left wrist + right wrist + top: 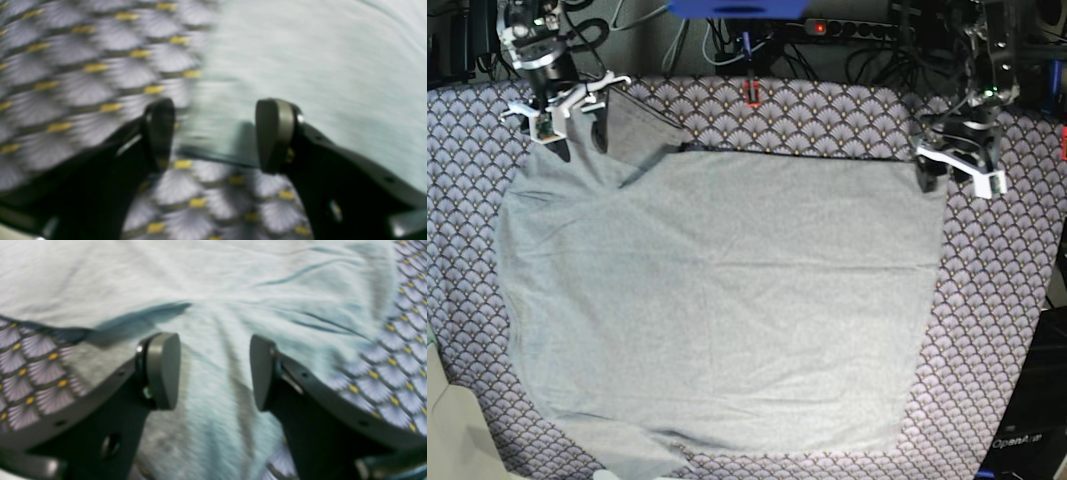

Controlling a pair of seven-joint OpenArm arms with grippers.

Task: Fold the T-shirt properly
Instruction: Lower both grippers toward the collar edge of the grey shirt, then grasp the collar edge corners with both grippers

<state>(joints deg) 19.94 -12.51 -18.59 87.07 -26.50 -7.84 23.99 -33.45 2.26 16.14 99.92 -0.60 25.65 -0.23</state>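
Left wrist view: the left gripper (215, 135) hangs with jaws released, empty, above a corner of the T-shirt (300, 66) on the patterned tablecloth (83, 66).

Right wrist view: the right gripper (215, 371) is likewise released over rumpled fabric.

Base view: the shirt lies spread mid-bench, one flap turned over at 11 o'clock; most folding appears undone.

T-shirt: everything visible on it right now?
The T-shirt is plain light grey soft knit with no print. It lies spread mostly flat on the patterned tablecloth, lightly wrinkled, its far edge straight. At the far corner on the base view's left a flap stands raised beside the right gripper. The left gripper hangs open over the opposite far corner. Neither visibly grips it.
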